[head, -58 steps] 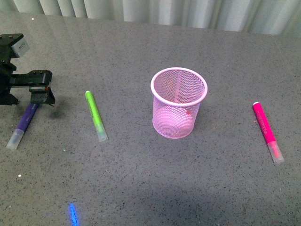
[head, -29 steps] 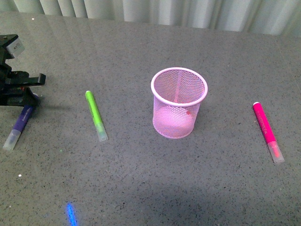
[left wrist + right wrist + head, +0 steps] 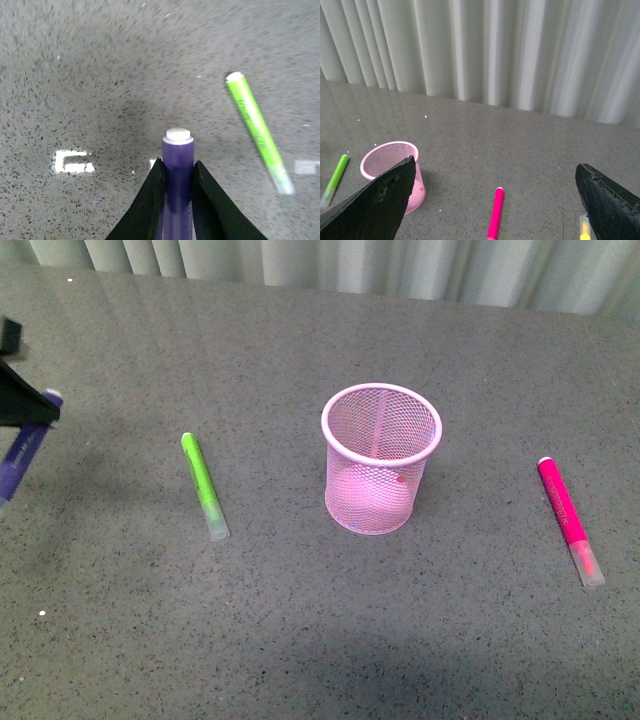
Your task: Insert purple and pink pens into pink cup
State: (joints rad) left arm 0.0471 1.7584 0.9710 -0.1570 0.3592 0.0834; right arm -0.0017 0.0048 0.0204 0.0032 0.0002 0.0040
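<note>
The left gripper (image 3: 177, 165) is clamped on the purple pen (image 3: 178, 150), held at the far left, well apart from the pink cup (image 3: 375, 495). No pen is seen in the cup, so both insertions are judged outstanding. The pink pen (image 3: 562, 508) lies right of the cup, ahead of the wide-spread right gripper (image 3: 495, 165).

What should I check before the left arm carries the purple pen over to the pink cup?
1. Grip: ok, left pincer shut on both sides of the purple pen.
2. Pink cup upright, mouth clear: ok.
3. No pen in the cup yet: ok.
4. Path: ok, green marker lies flat between pen and cup.
5. Pen clear of the table: cannot tell.
6. Right pincer open, pink pen lying apart from the cup: ok.
</note>
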